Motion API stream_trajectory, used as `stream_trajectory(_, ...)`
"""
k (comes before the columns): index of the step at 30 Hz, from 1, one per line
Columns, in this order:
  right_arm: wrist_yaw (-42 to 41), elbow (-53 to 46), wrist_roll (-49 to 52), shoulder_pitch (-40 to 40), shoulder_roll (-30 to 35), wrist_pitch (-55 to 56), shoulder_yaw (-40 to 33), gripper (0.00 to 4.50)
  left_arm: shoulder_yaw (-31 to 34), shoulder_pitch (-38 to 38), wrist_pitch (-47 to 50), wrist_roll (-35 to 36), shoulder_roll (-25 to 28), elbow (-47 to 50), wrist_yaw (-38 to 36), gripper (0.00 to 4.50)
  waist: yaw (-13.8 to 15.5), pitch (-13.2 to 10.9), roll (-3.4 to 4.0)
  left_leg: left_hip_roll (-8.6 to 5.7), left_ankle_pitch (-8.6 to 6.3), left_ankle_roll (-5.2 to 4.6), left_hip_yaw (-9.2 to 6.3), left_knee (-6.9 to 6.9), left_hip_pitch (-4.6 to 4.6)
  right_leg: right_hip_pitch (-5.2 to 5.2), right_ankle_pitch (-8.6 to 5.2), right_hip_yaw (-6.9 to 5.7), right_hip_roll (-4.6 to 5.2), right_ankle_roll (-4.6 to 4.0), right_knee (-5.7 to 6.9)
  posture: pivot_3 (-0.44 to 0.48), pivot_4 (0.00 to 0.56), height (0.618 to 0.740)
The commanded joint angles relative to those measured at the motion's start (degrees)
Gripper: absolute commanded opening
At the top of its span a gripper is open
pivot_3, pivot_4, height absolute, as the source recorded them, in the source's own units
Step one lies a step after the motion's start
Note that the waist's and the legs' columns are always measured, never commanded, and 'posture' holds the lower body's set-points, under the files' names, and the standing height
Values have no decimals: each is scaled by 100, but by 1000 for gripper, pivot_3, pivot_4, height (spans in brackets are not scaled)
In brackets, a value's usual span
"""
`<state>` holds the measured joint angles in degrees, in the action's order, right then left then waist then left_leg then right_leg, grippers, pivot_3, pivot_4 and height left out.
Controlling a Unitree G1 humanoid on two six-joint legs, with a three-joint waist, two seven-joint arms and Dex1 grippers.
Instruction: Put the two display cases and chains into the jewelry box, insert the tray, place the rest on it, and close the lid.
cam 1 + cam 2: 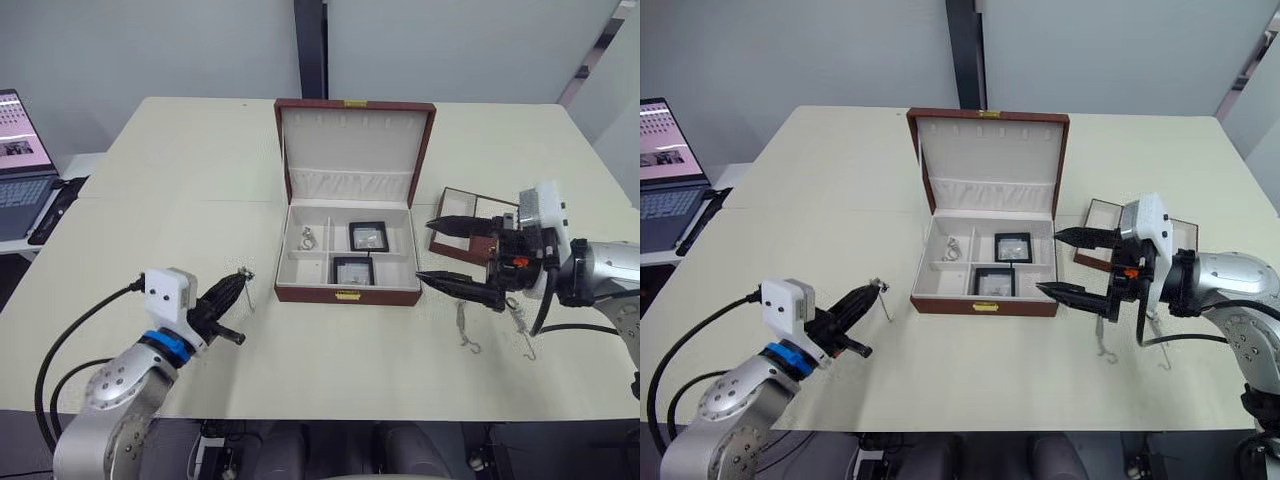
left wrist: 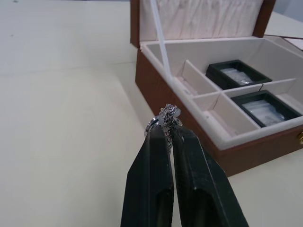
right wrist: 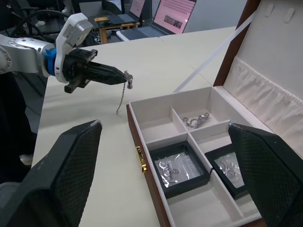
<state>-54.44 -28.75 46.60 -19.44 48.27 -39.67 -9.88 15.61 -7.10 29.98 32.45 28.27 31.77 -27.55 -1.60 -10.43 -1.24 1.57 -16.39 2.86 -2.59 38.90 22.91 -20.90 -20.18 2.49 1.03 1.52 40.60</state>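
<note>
The jewelry box (image 1: 347, 294) stands open at the table's centre with its lid (image 1: 352, 140) upright. Both display cases (image 1: 367, 237) (image 1: 353, 270) lie in its right compartments, and a small chain (image 1: 308, 238) sits coiled in a left cell. Left of the box, my left gripper (image 1: 240, 275) is shut on another short chain (image 3: 124, 92) that dangles above the table. My right gripper (image 1: 427, 250) is open wide just off the box's right side, with nothing in it. The tray (image 1: 468, 203) lies behind it. Two longer chains (image 1: 463, 330) (image 1: 522, 325) lie on the table under my right arm.
A laptop (image 1: 20, 160) sits on a side desk at the far left, beyond the table's edge. The pale tabletop (image 1: 180, 200) is bare on the left half and in front of the box.
</note>
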Motion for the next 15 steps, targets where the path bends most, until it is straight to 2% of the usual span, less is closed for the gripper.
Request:
stream_trajectory(1,157,-303,261,-45,56,-51,-312,4500,-86,401,279,312,306,270,-226,38,0,0,0,0,0,0,-1,0,1,0,0,0,0,0,0,0,150,740)
stream_trajectory(5,399,-527,370,168,39,-111,-477,4500,-331,944,487,448,529,128,-452,38,1,0,0,0,0,0,-3,0,1,2,0,-2,0,0,-2,0,150,740)
stream_trajectory(15,1024,-1100,473,998,-26,-93,-931,4500,-921,2286,645,310,661,-721,-951,38,8,-1,-1,0,1,1,-11,-1,2,7,0,-8,-7,0,-6,0,150,740)
